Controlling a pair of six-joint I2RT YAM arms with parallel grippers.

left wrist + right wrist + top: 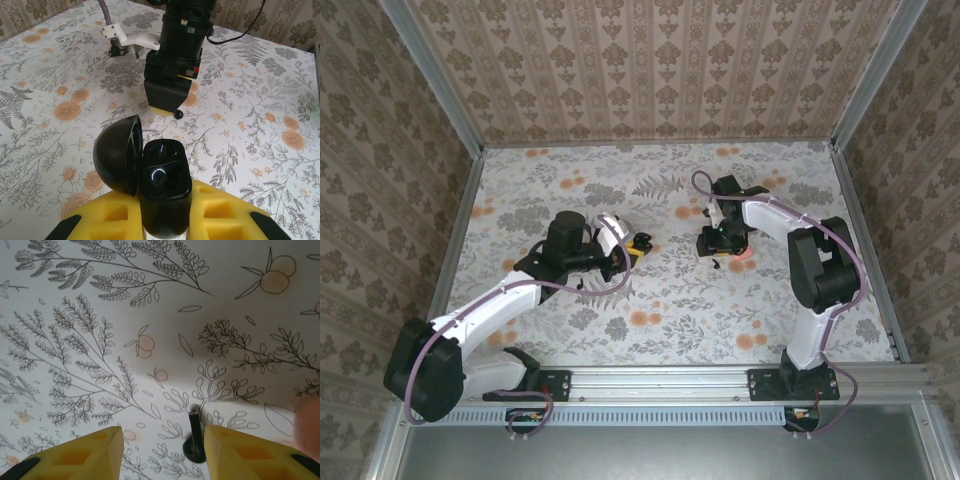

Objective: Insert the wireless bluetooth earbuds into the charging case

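My left gripper (165, 210) is shut on the charging case (165, 185), a glossy black case held upright between the yellow pads, its round lid (117, 155) hinged open to the left and its dark wells showing. From above, this gripper (632, 245) sits at mid-table. One black earbud (194, 442) lies on the tablecloth, stem pointing away. It lies between the open yellow fingers of my right gripper (163, 440), close beside the right finger (240, 455). The left wrist view shows the same earbud (178, 114) as a small black ball at the tip of the right gripper (167, 102).
A blurred salmon-pink rounded thing (307, 425) lies just right of the right gripper, seen from above as a reddish spot (742, 262). The table is covered by a floral cloth (660, 310). Patterned walls close it in on three sides.
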